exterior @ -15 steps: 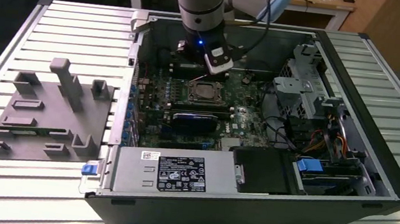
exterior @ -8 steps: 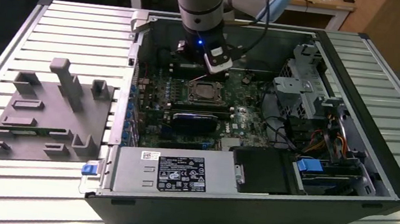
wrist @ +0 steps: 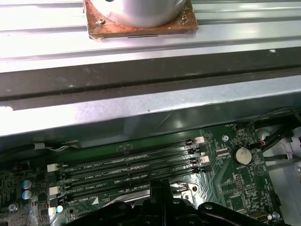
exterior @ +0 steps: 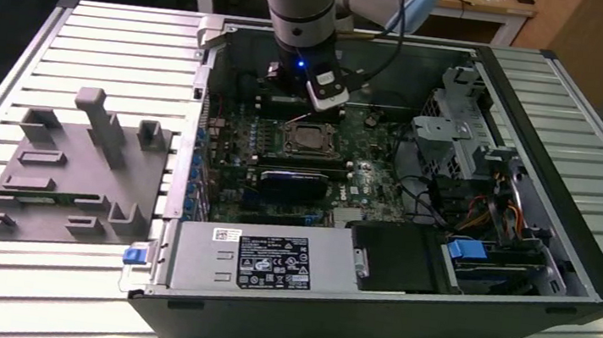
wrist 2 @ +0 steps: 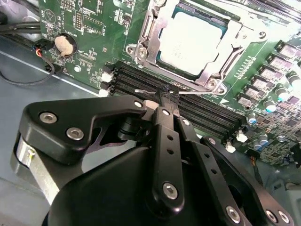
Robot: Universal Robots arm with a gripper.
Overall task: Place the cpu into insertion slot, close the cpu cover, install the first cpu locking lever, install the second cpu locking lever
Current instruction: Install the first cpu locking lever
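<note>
Cpu (wrist 2: 190, 41), dull silver square, seated in insertion slot (wrist 2: 175, 69) under thin silver cpu cover (wrist 2: 151, 33). Matte black gripper (wrist 2: 165, 96) pinched shut on bright wire locking lever (wrist 2: 197, 92). Ribbed aluminium table (exterior: 89, 34) under open case (exterior: 375, 322).

No lettering legible from where I stand, black label (exterior: 274, 264) of white print and symbols on the power supply (exterior: 199, 270), small white sticker (exterior: 228, 233) at its ten o'clock, white triangle sign (wrist 2: 49, 16) on the motherboard (wrist 2: 89, 33), faint white print along the memory slots (wrist: 127, 165)

Silver-grey cpu (wrist 2: 193, 40), silver cpu cover (wrist 2: 231, 51), green motherboard (wrist 2: 89, 28), black hand (wrist 2: 167, 97)
</note>
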